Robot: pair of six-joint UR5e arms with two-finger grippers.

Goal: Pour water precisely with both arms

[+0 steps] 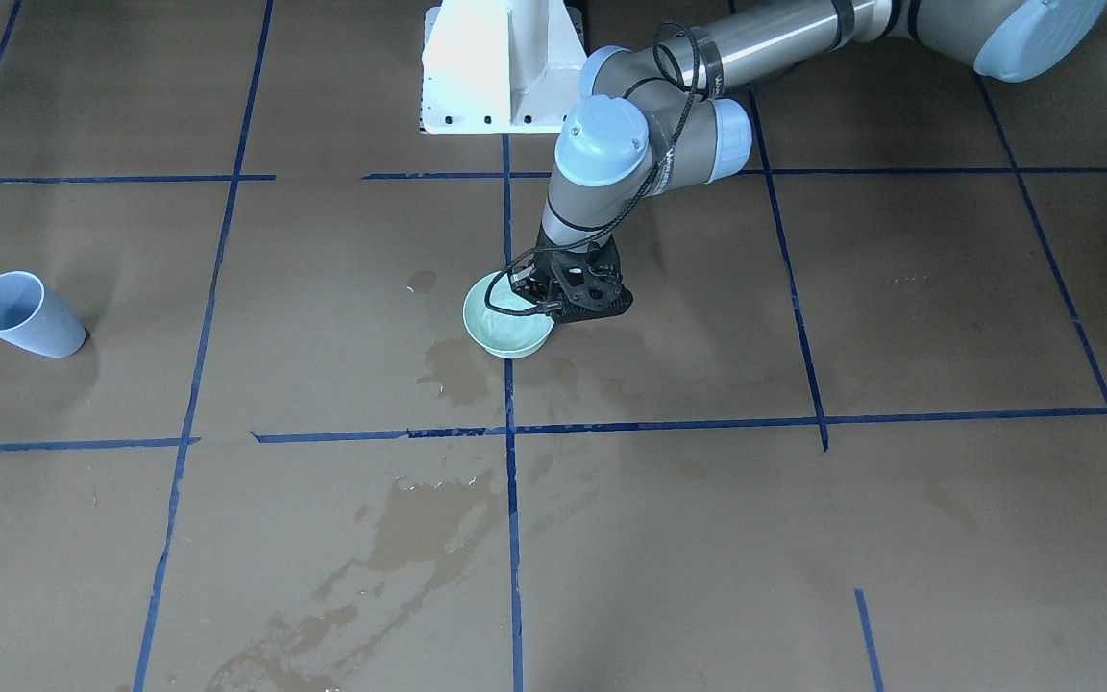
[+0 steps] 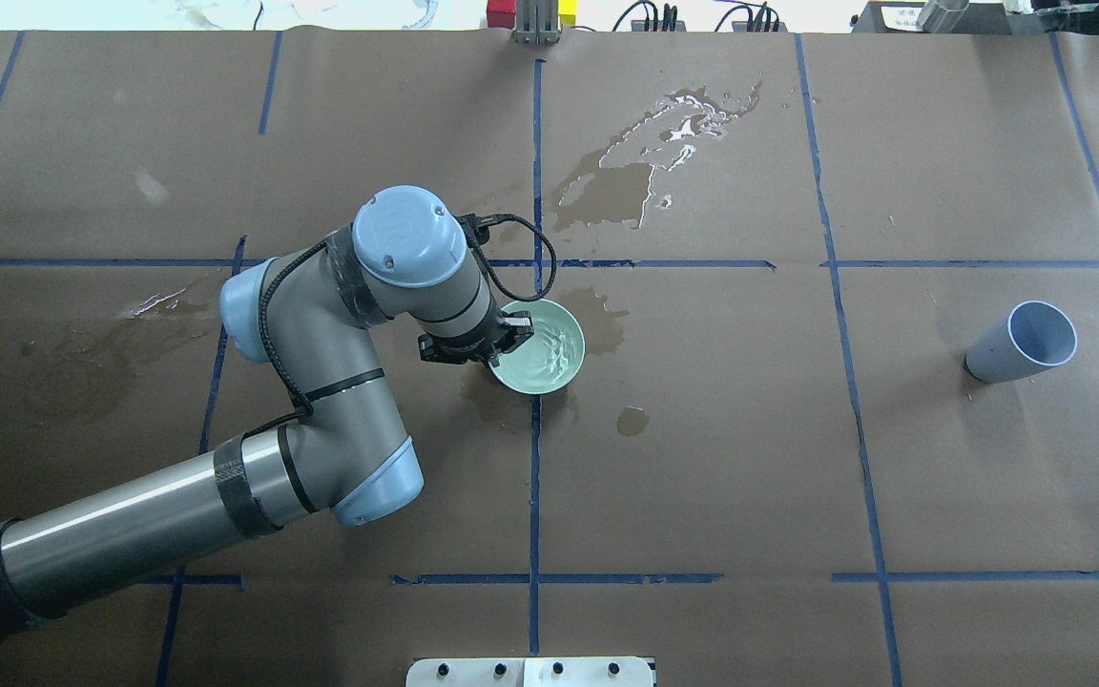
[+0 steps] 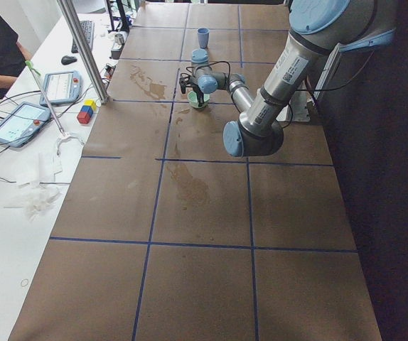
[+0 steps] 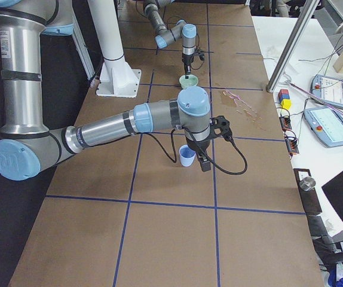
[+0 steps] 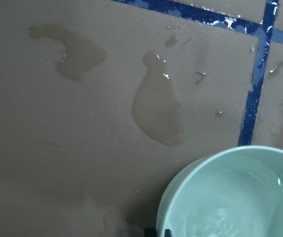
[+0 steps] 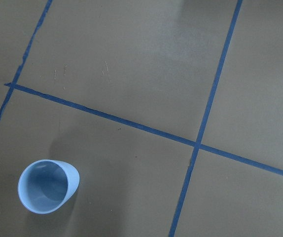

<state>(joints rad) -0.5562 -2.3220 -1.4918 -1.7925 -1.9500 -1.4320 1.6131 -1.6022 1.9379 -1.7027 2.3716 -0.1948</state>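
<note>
Wet brown bench point(image 2: 893, 458): I find left fingers point(image 2: 514, 331) pinching the green bowl point(image 2: 549, 367) rim; water point(image 5: 230, 207) sloshes, slippery. Right fingers point(image 4: 203, 162): open, empty.

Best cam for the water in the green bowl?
Overhead exterior: looks straight into the green bowl, ripples on the water show. Left wrist-mounted: close but cropped. Front-facing: left gripper hides part. Side views: bowl tiny, water unreadable. Right wrist-mounted: none.

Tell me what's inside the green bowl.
Clear, rippled water lies in the green bowl; nothing else shows in it. The left gripper sits over the rim on one side and hides a bit of the inside there.
</note>
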